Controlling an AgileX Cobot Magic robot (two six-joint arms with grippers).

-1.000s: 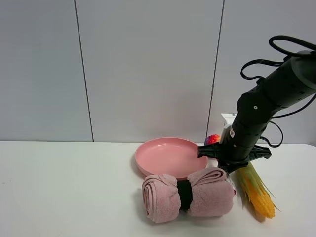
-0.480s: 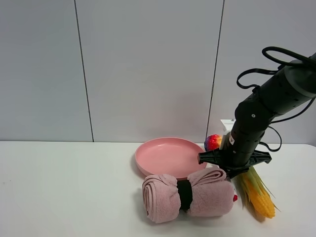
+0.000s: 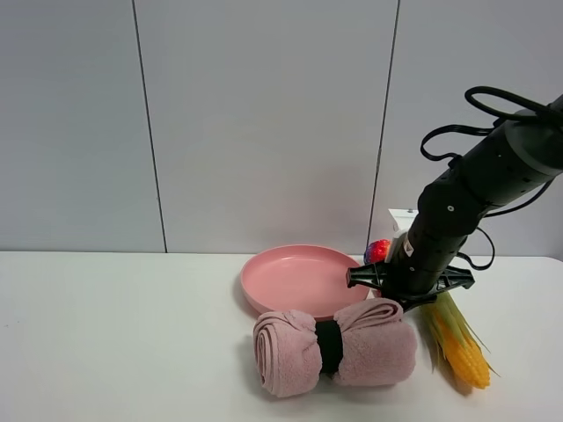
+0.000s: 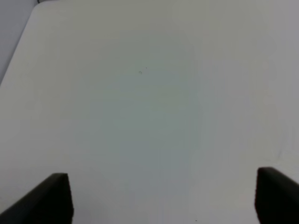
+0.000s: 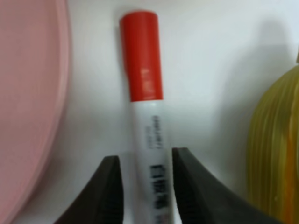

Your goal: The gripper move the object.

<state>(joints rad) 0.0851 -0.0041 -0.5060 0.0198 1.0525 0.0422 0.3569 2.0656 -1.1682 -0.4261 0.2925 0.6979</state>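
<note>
Left tool (image 4: 161,191) hangs over the white worktop (image 3: 114,334) with its two black fingers spread wide, open and holding nothing; it does not show in the high view. Moving right along the worktop, a pink plate (image 3: 295,277) sits toward the back, and a rolled pink towel (image 3: 334,347) bound by a dark band lies in front of it, touching or overlapping its front rim. A small rainbow ball (image 3: 378,251) peeks out behind the plate's right edge, next to the black arm. Right tool (image 5: 148,163) is down low behind the towel's right end, between plate and corn (image 3: 459,343). Its wrist camera shows the marker (image 5: 147,121) lying on the worktop between the two fingers, barrel in the gap and red cap pointing out ahead past the fingertips. The fingers are slightly parted: one lies against the barrel or nearly so, while a thin strip of white shows beside the other, so the tool straddles the marker without clamping it. Marker lies apart from both the plate rim and the corn.
</note>
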